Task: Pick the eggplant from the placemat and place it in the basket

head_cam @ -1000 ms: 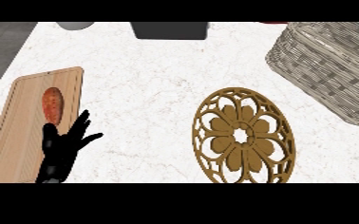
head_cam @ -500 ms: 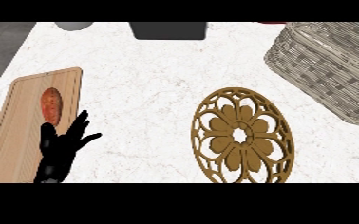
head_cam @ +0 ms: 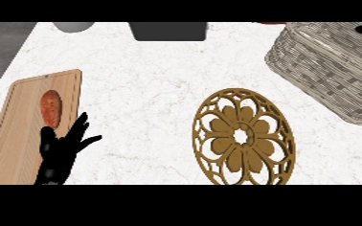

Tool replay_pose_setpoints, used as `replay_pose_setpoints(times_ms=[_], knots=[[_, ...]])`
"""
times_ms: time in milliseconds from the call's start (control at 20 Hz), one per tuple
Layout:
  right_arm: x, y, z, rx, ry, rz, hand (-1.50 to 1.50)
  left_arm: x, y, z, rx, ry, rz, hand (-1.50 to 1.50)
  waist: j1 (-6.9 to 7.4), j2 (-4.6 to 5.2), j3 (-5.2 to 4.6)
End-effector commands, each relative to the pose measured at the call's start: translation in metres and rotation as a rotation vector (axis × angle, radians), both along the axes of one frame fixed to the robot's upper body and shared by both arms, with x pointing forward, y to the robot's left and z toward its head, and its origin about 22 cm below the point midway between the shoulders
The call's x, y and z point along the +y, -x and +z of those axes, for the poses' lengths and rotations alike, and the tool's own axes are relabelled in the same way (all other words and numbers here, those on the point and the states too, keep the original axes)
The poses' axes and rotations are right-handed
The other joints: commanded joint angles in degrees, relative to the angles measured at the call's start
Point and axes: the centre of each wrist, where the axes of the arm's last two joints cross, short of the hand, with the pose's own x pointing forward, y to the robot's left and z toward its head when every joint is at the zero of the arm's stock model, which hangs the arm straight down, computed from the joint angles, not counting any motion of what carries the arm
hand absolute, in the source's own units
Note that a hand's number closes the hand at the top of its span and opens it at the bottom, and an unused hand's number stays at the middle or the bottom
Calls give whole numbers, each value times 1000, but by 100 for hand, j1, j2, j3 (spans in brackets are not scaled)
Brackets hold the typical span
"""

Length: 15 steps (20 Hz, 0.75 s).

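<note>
Head view: the black left hand [head_cam: 60,151] rests at the lower edge over the pale wooden cutting board [head_cam: 25,124], fingers straight and spread, holding nothing, judged idle. The brown openwork round placemat [head_cam: 220,146] lies bare. No eggplant shows; it may be hidden inside the grey woven wicker basket [head_cam: 318,62] at the right edge. Open white marble counter [head_cam: 141,86] lies between them.

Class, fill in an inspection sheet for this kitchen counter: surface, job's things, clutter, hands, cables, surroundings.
Surface: white marbled counter.
Job's things: round openwork placemat centre right; woven basket upper right; eggplant not seen.
Clutter: wooden board at left bearing a reddish oval item; grey round thing and dark box at the far edge.
Hands: left hand open, resting at lower left by the board's edge; right hand just showing at the right edge, over the basket.
Cables: nothing seen.
Surroundings: dark floor upper left.
</note>
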Motion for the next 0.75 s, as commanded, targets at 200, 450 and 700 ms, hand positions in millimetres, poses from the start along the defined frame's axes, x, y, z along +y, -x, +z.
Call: replay_pose_setpoints(times_ms=[200,450,700], knots=[[6,4,31,-139,-3,-32,-150,14,7,-2,96,20,19,0,-70,3,-53],[-30,37,38,-228,-29,-120,-150,2,13,-27,104,7,38,0,-207,-23,-58],[-34,76,20,-225,-42,-148,-150,9,13,-1,107,4,53,0,-288,-61,-55]])
